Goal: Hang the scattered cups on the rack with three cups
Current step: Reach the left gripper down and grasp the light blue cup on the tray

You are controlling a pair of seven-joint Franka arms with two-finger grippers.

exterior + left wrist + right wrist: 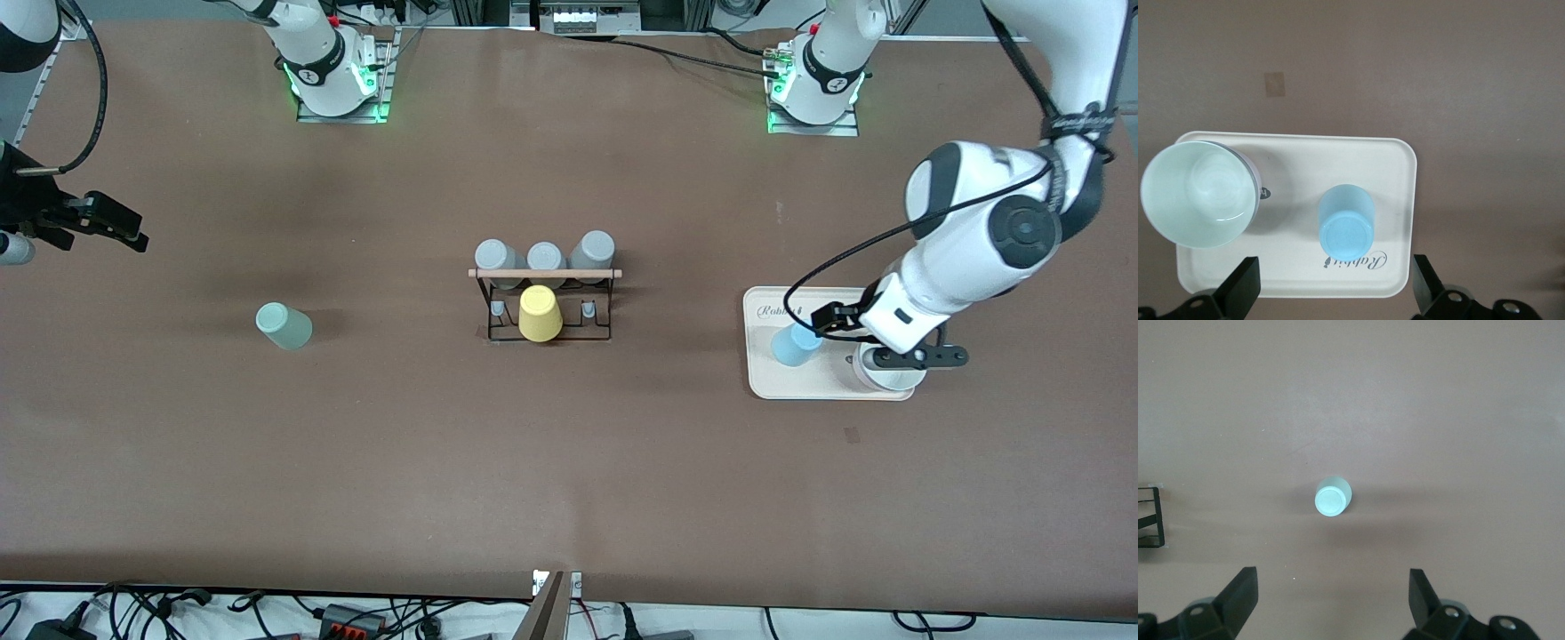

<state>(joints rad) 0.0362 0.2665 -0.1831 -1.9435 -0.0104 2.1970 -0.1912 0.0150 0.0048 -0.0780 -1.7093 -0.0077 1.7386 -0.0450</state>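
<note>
Wrist views add detail: the left one shows a white cup (1199, 193) standing mouth-up on the cream tray (1338, 153) beside the upside-down light blue cup (1346, 230), with cursive lettering I cannot read. Left gripper (1331, 293) hovers over the tray, jaws wide. Right gripper (1331, 607), jaws wide, hangs above the mint green cup (284, 325) on the worktop (569, 462). Rack (545, 302) stands mid-worktop, holding a yellow cup (540, 314) and three grey cups (544, 258).
</note>
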